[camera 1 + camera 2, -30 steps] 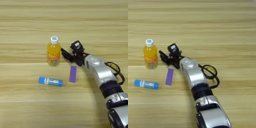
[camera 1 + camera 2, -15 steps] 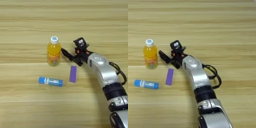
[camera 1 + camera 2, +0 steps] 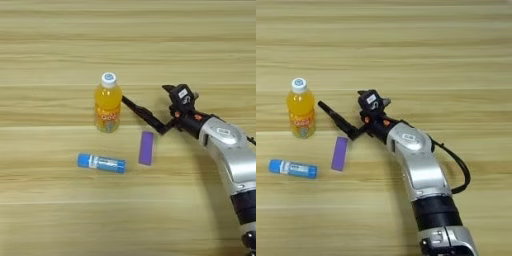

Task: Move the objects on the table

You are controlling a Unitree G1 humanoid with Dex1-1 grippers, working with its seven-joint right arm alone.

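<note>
Light wooden table (image 3: 60,45) – plank grain, right gripper (image 3: 162,107) fingers wide open, bottle (image 3: 107,110) nearby.

On the desk (image 3: 60,60) the drink bottle (image 3: 108,103) stands upright, left of centre. The tube (image 3: 101,163) lies in front of it, a little to its left. The flat block (image 3: 146,148) lies right of the tube, well apart from the bottle. The arm's claw (image 3: 150,116) lies just behind the block, a black pen reaching left to just beside the bottle.
</note>
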